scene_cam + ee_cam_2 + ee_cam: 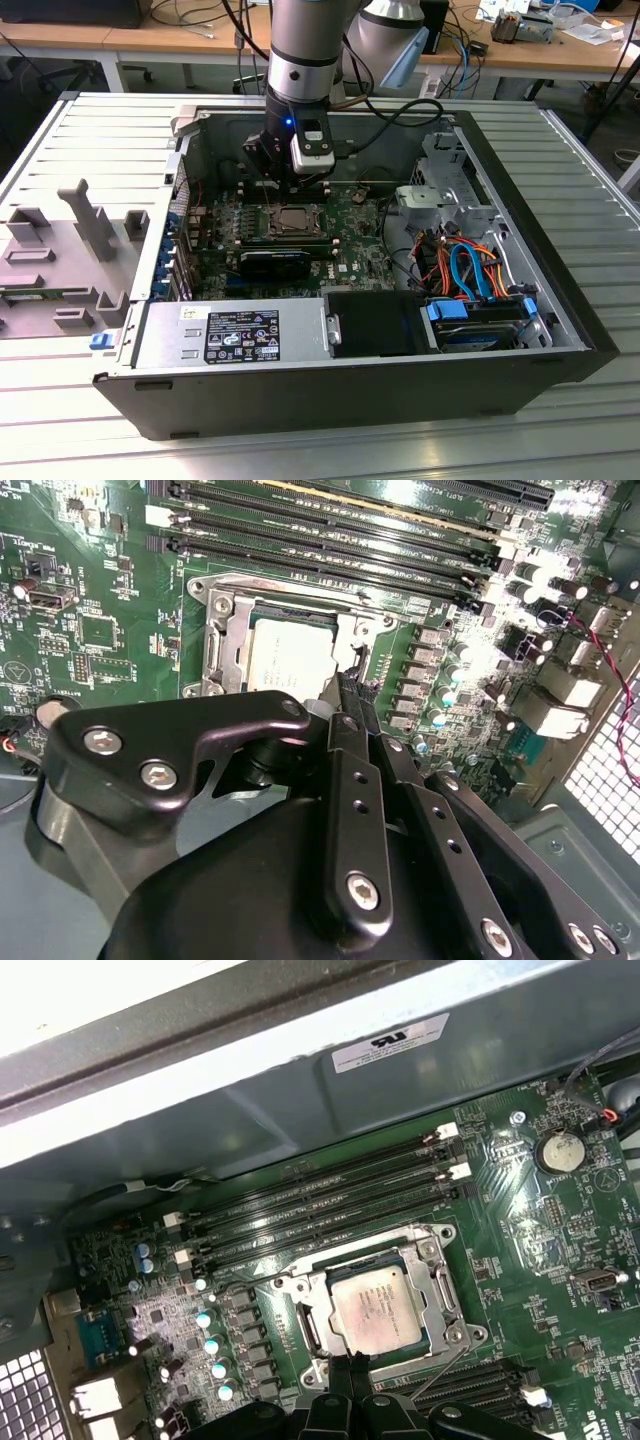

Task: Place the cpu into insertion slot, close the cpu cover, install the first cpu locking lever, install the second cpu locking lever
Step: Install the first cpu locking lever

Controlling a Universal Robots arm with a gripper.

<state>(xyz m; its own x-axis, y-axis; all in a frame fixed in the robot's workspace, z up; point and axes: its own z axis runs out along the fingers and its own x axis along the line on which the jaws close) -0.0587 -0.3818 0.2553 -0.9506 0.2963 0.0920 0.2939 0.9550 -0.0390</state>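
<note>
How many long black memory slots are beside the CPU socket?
8 memory slots, parallel, four on each side of the insertion slot. None seems hidden.

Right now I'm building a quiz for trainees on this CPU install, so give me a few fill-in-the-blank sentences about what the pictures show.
1. The cpu already sits in the insertion ____.
2. The circuit board around the socket is coloured ____.
3. Across both wrist views, the long black memory slots lie beside the cpu cover, and there are ____ of them.
4. In the exterior view, the gripper hangs just above the ____.

Missing words: slot; green; eight; cpu
</note>
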